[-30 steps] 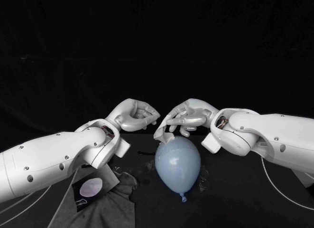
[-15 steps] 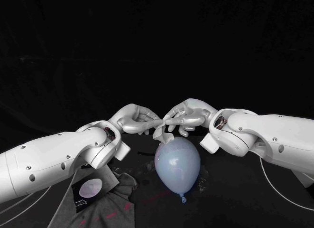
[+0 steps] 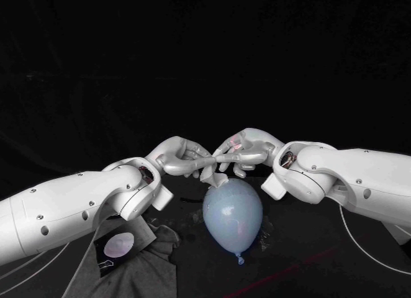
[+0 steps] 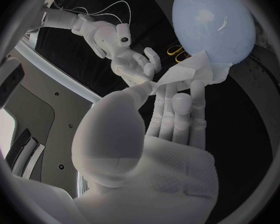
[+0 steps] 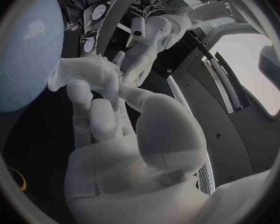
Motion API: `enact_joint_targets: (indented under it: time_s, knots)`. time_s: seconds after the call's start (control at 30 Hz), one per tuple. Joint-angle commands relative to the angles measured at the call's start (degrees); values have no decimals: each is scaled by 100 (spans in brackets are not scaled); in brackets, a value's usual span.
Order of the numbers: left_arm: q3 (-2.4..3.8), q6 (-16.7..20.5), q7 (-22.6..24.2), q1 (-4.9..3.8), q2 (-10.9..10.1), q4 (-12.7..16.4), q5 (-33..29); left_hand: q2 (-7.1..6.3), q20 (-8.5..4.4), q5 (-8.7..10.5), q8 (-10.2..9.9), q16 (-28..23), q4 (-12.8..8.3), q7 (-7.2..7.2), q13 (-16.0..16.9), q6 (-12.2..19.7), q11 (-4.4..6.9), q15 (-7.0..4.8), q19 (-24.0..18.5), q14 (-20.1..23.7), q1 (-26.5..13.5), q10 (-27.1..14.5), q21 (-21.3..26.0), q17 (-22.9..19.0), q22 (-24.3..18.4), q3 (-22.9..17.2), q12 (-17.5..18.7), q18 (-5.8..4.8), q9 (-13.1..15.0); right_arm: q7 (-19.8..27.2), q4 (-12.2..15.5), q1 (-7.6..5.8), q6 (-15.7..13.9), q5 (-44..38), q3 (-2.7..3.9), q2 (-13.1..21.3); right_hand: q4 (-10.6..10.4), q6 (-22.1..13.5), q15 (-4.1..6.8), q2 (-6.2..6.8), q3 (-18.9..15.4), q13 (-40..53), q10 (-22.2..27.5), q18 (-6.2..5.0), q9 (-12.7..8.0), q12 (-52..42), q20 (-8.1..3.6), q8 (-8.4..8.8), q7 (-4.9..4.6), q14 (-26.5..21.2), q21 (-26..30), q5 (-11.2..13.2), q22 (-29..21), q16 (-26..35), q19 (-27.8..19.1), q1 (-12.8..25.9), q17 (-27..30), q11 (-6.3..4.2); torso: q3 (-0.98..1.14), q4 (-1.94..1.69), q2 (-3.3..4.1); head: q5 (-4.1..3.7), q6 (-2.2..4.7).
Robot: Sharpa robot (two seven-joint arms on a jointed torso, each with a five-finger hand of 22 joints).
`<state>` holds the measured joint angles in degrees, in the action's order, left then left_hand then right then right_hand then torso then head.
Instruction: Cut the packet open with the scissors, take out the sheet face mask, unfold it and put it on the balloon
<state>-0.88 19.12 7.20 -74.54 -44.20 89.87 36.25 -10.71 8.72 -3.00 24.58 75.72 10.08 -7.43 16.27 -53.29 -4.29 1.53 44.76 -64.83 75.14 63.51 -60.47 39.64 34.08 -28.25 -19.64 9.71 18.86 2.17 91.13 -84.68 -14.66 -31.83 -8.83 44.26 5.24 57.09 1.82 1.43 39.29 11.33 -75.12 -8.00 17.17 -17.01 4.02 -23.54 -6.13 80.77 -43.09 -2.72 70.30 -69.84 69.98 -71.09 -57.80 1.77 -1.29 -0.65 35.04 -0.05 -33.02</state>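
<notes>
- Sheet face mask [image 3: 215, 176]: it is out of its packet but not yet unfolded, a small white bundle. It hangs in the middle of the head view, just above the top of the balloon [image 3: 232, 214]. I cannot tell whether it touches the balloon.
- The right hand [image 3: 248, 151] comes from the right of the frame. It grips the upper part of the bundle between thumb and fingers.
- The left hand [image 3: 180, 158] comes from the left of the frame and pinches an edge of the same bundle. Its fingertips meet those of the right hand.
- The balloon is pale blue. It lies on the counter [image 3: 331, 248] in the lower middle of the frame, with its knot toward the bottom edge.
- The mask probably handles as thin, limp, light and wet cloth. It is likely slippery, and its layers may cling together.
- It may tear at the cut openings, so I would hold it at an outer edge. Each hand should take one layer, and the hands should part slowly.
- The balloon is light and round, so a push from above could make it roll.
- The packet [image 3: 118, 246] lies at the lower left of the frame, against a grey cloth [image 3: 156, 264].
</notes>
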Motion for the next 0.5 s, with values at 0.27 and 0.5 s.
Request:
enact_joint_targets:
  time_s: [0.27,0.5]
  knots:
    - [7,93,299,-7,24,6,-250,502,-116,21,239,196,-513,70,-21,-240,121,-161,122,-272,697,328,-257,372,147,-655,-71,84,140,51,-6,1,19,-49,3,3,22,45,34,-80,59,7,-23,-60,839,-38,6,-43,7,0,-11,-30,9,10,34,-5,-8,2,3,1,0,1,-13]
    - [7,115,384,-7,22,-7,-565,478,-152,21,279,207,-564,87,-10,-258,134,-176,70,-257,588,373,-365,341,217,-869,-87,78,196,-3,-10,1,4,-134,3,6,23,42,35,-78,67,16,-22,-56,848,-38,4,-44,7,6,-35,-27,21,11,46,6,-10,1,2,3,-5,-4,-10]
